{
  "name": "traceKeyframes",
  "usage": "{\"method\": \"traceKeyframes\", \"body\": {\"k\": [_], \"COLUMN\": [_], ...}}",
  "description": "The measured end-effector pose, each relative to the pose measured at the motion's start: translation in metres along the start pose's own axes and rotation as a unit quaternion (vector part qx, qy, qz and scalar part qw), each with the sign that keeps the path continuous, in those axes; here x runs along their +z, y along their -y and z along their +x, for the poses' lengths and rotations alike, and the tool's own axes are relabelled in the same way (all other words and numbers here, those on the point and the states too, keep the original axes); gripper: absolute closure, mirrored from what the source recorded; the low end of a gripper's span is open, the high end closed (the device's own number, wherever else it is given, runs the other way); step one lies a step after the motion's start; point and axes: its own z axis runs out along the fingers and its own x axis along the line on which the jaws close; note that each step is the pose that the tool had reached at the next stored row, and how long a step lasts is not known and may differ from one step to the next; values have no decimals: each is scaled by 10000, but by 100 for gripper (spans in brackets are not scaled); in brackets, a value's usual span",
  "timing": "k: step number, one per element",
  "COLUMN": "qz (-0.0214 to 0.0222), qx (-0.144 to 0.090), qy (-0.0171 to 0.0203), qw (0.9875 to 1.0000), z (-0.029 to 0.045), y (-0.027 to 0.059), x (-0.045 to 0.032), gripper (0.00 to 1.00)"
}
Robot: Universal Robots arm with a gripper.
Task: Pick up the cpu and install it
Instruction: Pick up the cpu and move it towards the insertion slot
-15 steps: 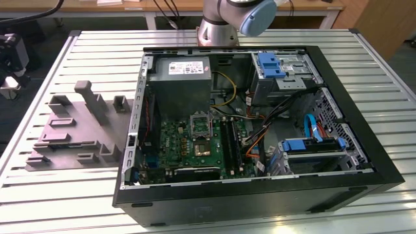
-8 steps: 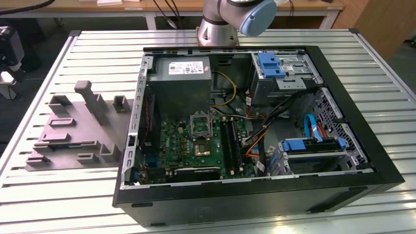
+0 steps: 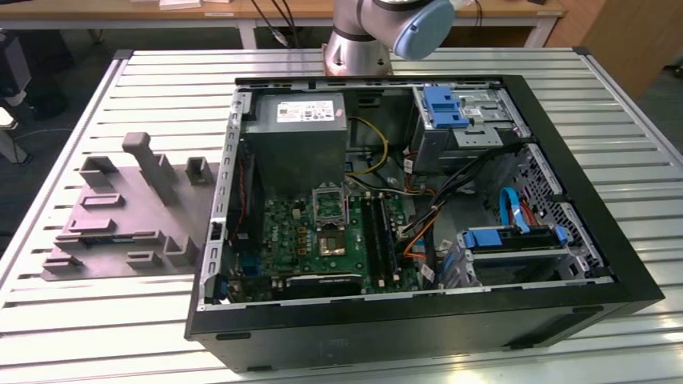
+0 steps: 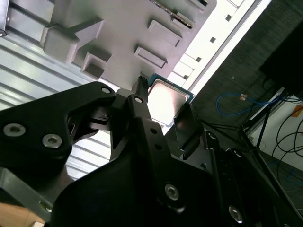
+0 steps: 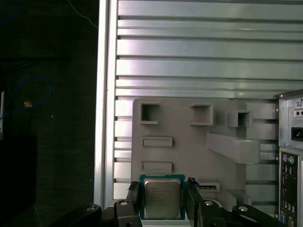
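The cpu [image 5: 162,196], a small square chip with a silvery top and a green rim, sits between my gripper's [image 5: 162,190] two dark fingers [image 5: 134,195], which are shut on its opposite edges. The second wrist view shows the same chip [image 4: 166,98] gripped in the gripper [image 4: 164,108]. The chip hangs well above the grey fixture plate [image 5: 189,142] on the slatted table. In the exterior view the open computer case [image 3: 427,312] lies on the table, with the green motherboard [image 3: 309,240] and its dark square socket [image 3: 332,242] exposed.
The grey fixture [image 3: 117,216] with raised blocks lies on the exterior view's left of the case. Inside the case are a grey power supply [image 3: 299,140], blue drive brackets [image 3: 513,238] and loose cables [image 3: 427,216]. The arm's base [image 3: 363,40] stands behind the case. The table edge [image 5: 105,94] borders dark floor.
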Motion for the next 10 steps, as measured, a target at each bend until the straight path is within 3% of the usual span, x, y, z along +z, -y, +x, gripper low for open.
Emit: {"method": "traceKeyframes", "body": {"k": [10], "qz": [0], "qx": [0], "qy": [0], "qw": [10000], "z": [-1], "y": [-1], "x": [-29], "gripper": [53]}}
